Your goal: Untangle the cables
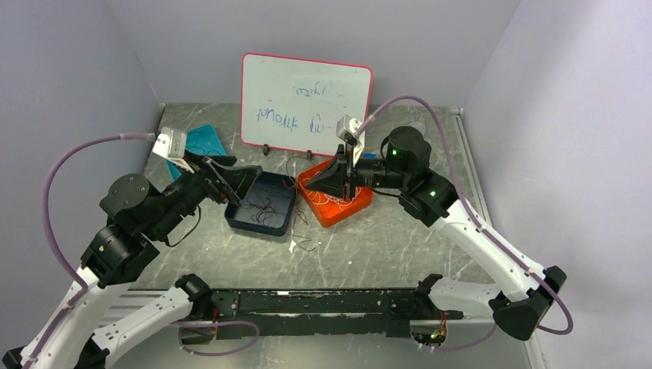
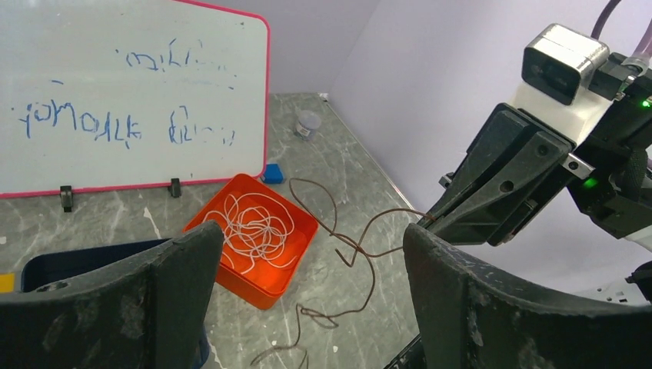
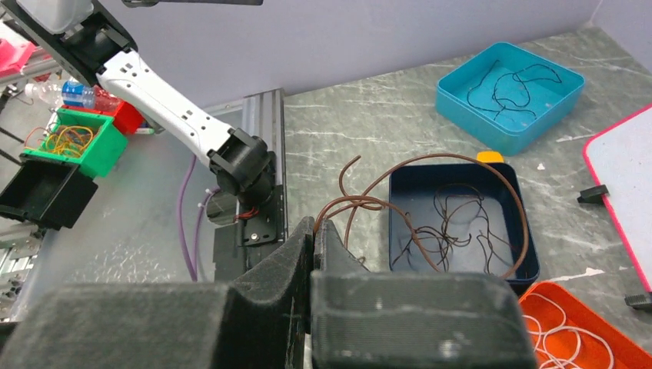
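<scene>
Saw the right gripper (image 3: 314,227) pinched tight on one brown cable (image 3: 461,157), jaws together with the wire trapped at their tips. Followed that cable from the tips in a wide arc over the navy tray (image 3: 394,211) and, from the left wrist view, down in loose curls onto the table (image 2: 369,161) just beside the orange tray (image 2: 261,288). Found the left gripper (image 2: 311,234) spread wide and holding nothing, poised at the navy tray's left edge in the top view. Noted more brown cables (image 3: 450,223) heaped loosely inside the navy tray, a coil of white cables (image 2: 250,227) in the orange tray, and black cables (image 3: 507,92) in the teal tray (image 3: 465,115) toward the table's far left. Placed the navy and orange trays side by side in mid-table, with a few stray wire ends on the table in front of them. Spotted a whiteboard (image 1: 306,104) with blue scribbles standing upright behind the trays. Could not tell whether the held cable touched the ones lying in the navy tray.
</scene>
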